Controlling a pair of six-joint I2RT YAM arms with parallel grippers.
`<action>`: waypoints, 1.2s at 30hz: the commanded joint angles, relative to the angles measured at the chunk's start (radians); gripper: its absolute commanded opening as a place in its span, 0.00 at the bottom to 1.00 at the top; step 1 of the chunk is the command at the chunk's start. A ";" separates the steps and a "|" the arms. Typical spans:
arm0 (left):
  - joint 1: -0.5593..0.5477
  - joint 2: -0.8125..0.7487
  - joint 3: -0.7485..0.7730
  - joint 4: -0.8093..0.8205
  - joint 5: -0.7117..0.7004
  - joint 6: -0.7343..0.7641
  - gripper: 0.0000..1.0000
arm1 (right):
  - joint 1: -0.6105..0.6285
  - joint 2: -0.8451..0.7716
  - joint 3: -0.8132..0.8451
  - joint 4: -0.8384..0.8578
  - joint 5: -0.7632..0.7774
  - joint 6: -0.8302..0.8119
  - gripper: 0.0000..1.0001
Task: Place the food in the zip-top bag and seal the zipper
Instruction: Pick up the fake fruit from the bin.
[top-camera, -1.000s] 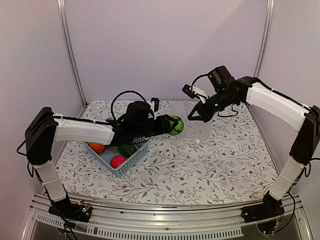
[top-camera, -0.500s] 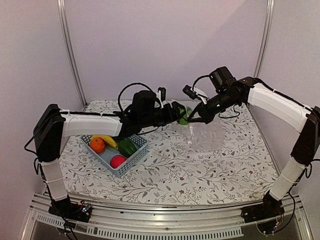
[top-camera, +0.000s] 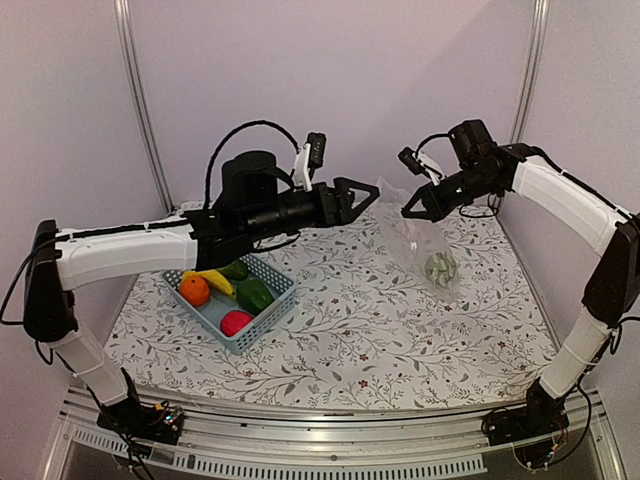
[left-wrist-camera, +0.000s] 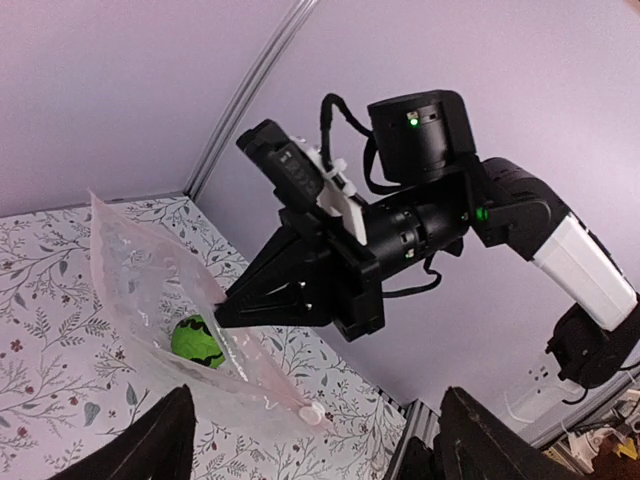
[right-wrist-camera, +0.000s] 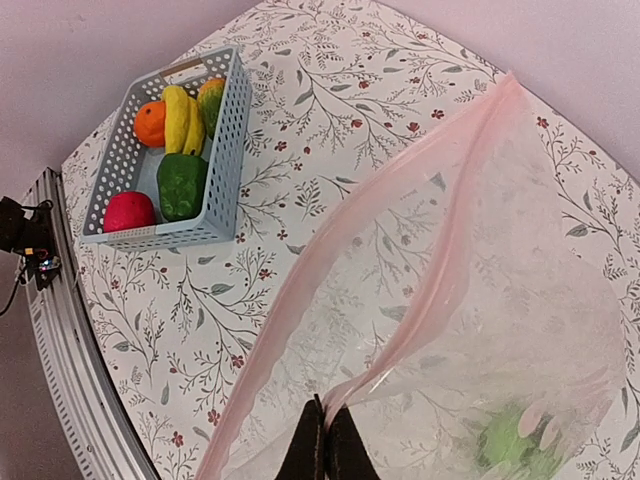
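The clear zip-top bag (top-camera: 420, 245) hangs from my right gripper (top-camera: 410, 212), which is shut on its pinkish zipper (right-wrist-camera: 440, 290) strip at the mouth edge. The mouth gapes open. A green ball (top-camera: 438, 267) lies in the bag's bottom and also shows in the left wrist view (left-wrist-camera: 198, 341) and the right wrist view (right-wrist-camera: 510, 440). My left gripper (top-camera: 360, 198) is open and empty, raised just left of the bag's mouth. The orange (top-camera: 194, 290), banana (top-camera: 211, 279), green piece (top-camera: 254, 295) and pinkish-red ball (top-camera: 236, 322) lie in the blue basket (top-camera: 275, 312).
The blue basket stands on the flowered tablecloth at the left, under my left arm, and shows in the right wrist view (right-wrist-camera: 228, 120). The bag's white slider (left-wrist-camera: 312, 411) sits at one end of the mouth. Walls close in behind and on both sides.
My left gripper carried the green ball to the bag, let it go, and rose open. My right gripper lifted the bag up and to the right; the ball dropped to its bottom.
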 joint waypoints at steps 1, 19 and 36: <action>-0.008 -0.102 -0.083 -0.117 -0.020 0.105 0.82 | 0.000 -0.015 -0.045 0.014 0.058 -0.015 0.00; 0.099 -0.380 -0.355 -0.976 -0.477 -0.007 0.85 | -0.006 -0.203 -0.231 0.059 0.042 -0.082 0.00; 0.222 -0.122 -0.389 -1.036 -0.264 0.036 0.80 | -0.006 -0.209 -0.253 0.058 -0.005 -0.085 0.00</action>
